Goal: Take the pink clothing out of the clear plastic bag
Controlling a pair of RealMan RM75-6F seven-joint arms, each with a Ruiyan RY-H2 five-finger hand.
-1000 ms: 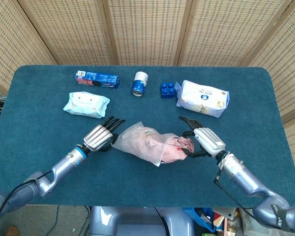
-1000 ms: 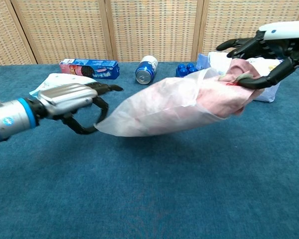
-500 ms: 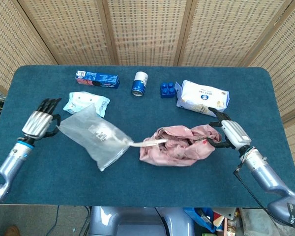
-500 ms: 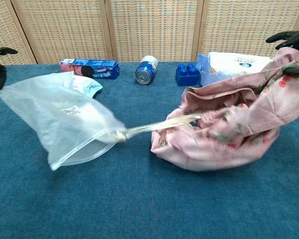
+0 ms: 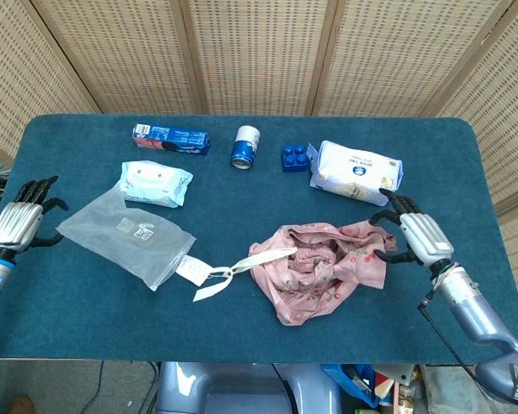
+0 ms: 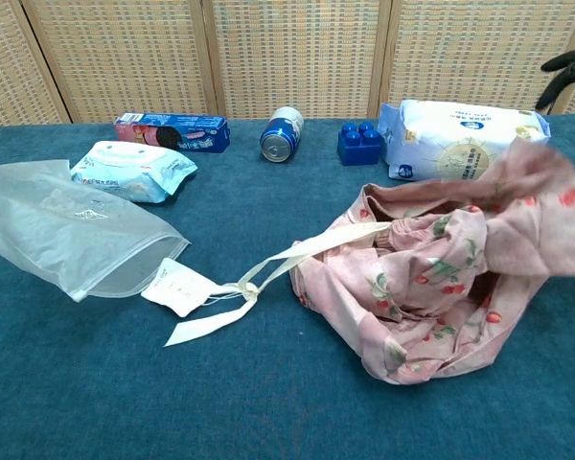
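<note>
Head view: pink floral cloth garment (image 5: 319,269) lies fully outside the clear plastic bag (image 5: 125,237) on the tabletop (image 5: 242,198). Right robot hand (image 5: 417,235) is open near its edge; left robot hand (image 5: 17,224) is open beside the bag's end. Soft, light, floppy; take bunched fabric.
</note>
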